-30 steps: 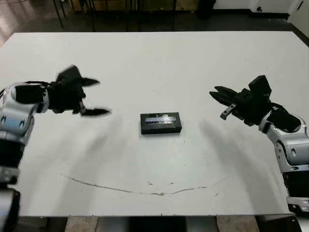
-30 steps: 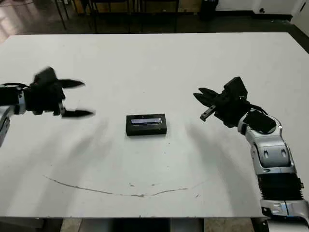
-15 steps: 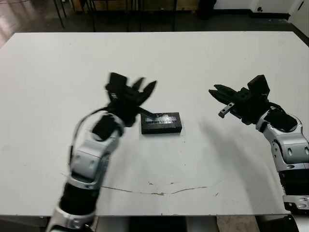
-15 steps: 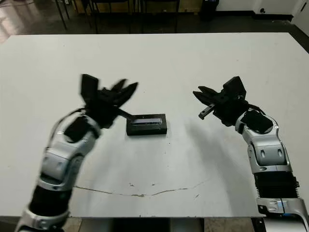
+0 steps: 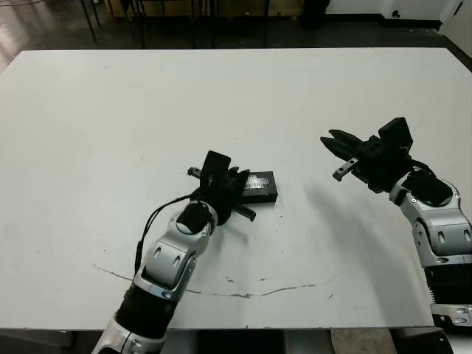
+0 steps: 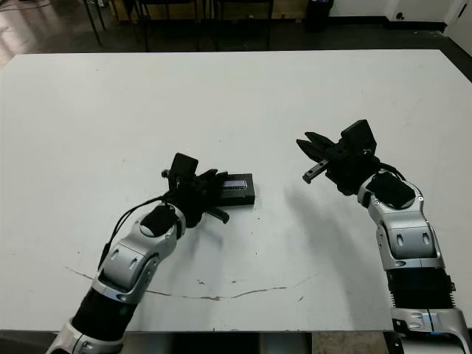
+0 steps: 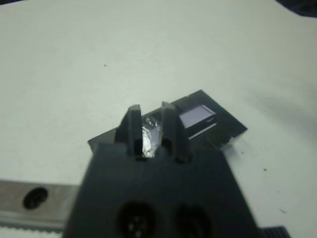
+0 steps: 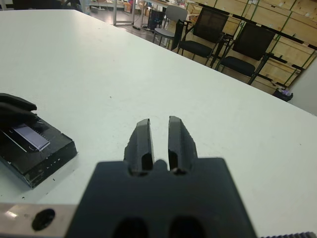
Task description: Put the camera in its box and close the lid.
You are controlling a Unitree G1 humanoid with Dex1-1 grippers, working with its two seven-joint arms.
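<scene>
A closed black box [image 5: 264, 196] lies at the middle of the white table. Its lid [image 5: 259, 181], black with a pale strip, sits on top. The camera is out of view. My left gripper [image 5: 240, 195] is down at the box's left end and covers it. In the left wrist view its fingers [image 7: 133, 124] stand a little apart over the lid [image 7: 198, 115], with a shiny patch showing in the gap. My right gripper [image 5: 332, 157] hovers open to the right of the box, apart from it, with nothing between its fingers.
A thin brown line [image 5: 221, 293] runs across the table near its front edge. Dark chairs [image 8: 205, 34] stand on the floor beyond the far edge. Bare table surface [image 5: 110, 110] spreads on both sides of the box.
My left arm has swung in from the far left and come down onto the box's left end. The right arm and the box have stayed in place.
</scene>
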